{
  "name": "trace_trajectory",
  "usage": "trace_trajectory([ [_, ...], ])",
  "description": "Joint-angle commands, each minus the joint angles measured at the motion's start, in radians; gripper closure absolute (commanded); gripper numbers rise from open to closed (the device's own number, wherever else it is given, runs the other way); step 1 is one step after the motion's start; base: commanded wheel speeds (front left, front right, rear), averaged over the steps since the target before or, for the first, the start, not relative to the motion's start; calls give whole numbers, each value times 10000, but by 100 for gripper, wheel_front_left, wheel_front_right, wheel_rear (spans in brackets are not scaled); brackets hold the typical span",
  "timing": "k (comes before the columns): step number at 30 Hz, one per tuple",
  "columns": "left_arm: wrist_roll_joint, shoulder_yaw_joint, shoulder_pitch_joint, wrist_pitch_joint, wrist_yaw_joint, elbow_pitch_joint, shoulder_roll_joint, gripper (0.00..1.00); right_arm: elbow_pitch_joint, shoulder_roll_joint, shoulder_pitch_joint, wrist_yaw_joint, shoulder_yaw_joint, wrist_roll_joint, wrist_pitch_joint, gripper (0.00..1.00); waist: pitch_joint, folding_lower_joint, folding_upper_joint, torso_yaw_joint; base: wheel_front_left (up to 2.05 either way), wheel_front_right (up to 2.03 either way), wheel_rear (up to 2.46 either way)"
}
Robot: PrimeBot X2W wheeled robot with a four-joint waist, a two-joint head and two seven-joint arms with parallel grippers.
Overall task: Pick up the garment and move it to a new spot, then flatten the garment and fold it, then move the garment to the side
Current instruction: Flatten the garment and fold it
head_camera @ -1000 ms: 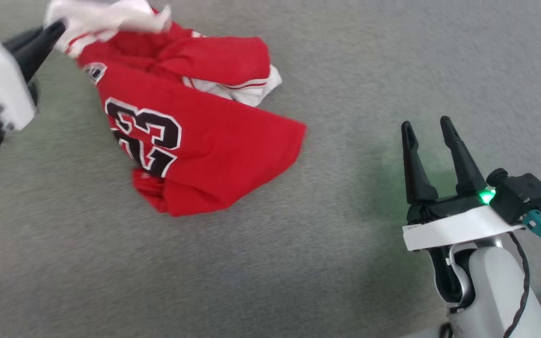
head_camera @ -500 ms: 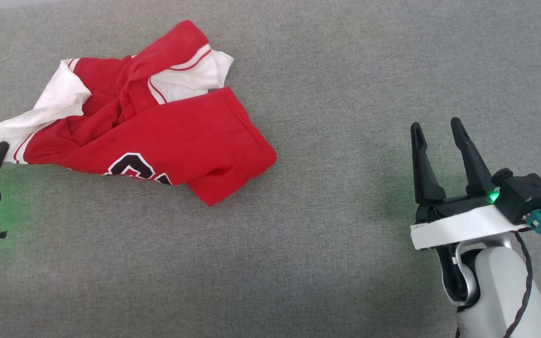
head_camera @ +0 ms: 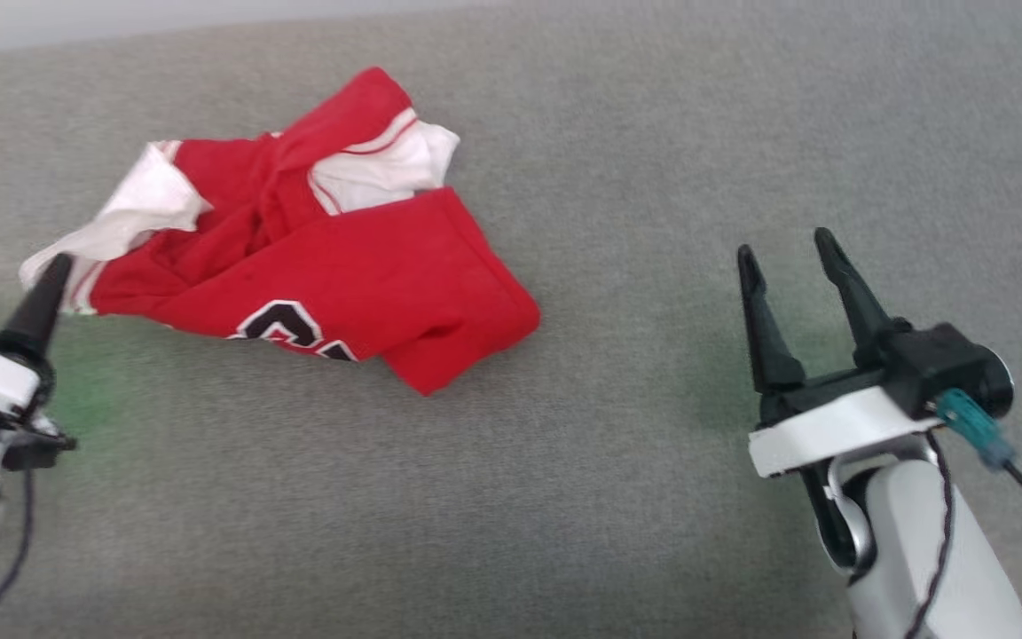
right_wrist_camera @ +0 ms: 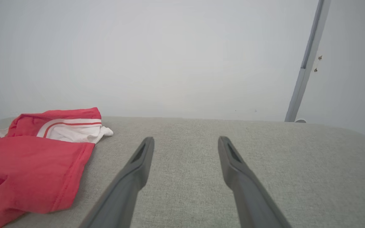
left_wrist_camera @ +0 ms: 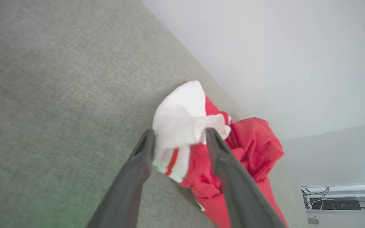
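- A grey cloth surface (head_camera: 617, 497) meets a pale wall (right_wrist_camera: 169, 57).
- The shirt (head_camera: 369, 275) lies crumpled, far left.
- The left claw (left_wrist_camera: 179, 134) is spread around its white sleeve (left_wrist_camera: 182, 117); the right claw (head_camera: 784, 244) is spread, well apart.

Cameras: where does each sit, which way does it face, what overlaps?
Head view: from the head, down at the gray surface; left gripper lower left, right gripper lower right.
Left wrist view: along its open fingers at the white sleeve of the garment.
Right wrist view: along its open fingers toward the wall.
All share the garment.
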Motion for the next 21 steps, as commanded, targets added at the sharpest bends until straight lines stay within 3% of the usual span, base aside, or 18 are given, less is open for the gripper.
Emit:
trace_trajectory([
  [1, 420, 53, 298, -307, 22, -81, 83, 0, 164, -1, -205, -3, 81, -168, -49, 0, -242, 0, 0, 279, 0, 0, 0],
  [8, 3079, 155, 1390, -1562, 22, -932, -692, 0, 1364, -131, -1313, -5, 620, -952, 1219, 0, -619, 0, 0, 1433, 0, 0, 0],
  [17, 9295, 3703, 3070, -1580, 22, -1547, -3112, 0, 2762, -1419, -3381, -9, 1932, 28, 3137, 0, -403, 0, 0, 2809, 0, 0, 0],
  [21, 10841, 4591, 3610, -1581, 22, -2104, -3872, 0, 3316, -1829, -4061, -6, 2672, 649, 3831, 0, -318, 0, 0, 3163, 0, 0, 0],
])
